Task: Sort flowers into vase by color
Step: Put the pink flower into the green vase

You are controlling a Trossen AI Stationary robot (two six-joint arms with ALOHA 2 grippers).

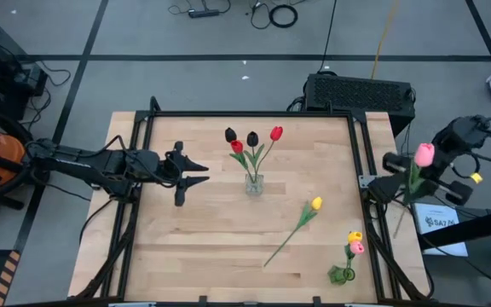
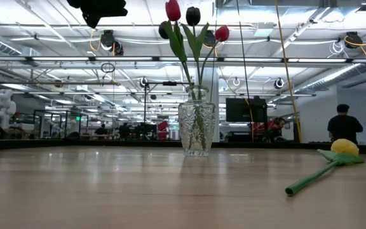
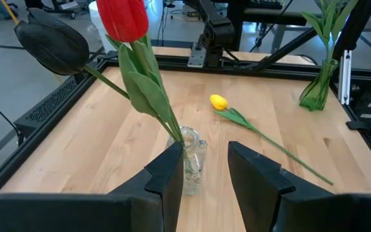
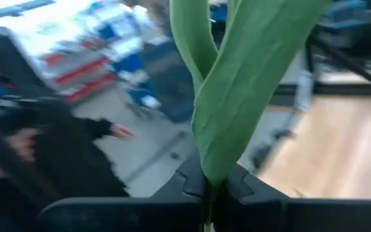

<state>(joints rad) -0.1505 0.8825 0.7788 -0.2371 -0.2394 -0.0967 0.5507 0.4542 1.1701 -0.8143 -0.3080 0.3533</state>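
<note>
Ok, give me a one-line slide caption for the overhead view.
Right end effector holds a pink tulip off-table; a yellow tulip lies between the clear vase and the green vase.

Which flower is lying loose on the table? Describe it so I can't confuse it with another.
Start at the clear vase mid-table and move toward the green vase in the corner. Between them a yellow tulip lies flat. It is the only flower not in a vase or a gripper.

The high view looks straight down on the whole counter (image 1: 186, 247). The low view sits at counter height, facing level into the room. Both share the clear vase (image 1: 254, 184). Each wrist view looks forward past its own arm's fingers, close in.
</note>
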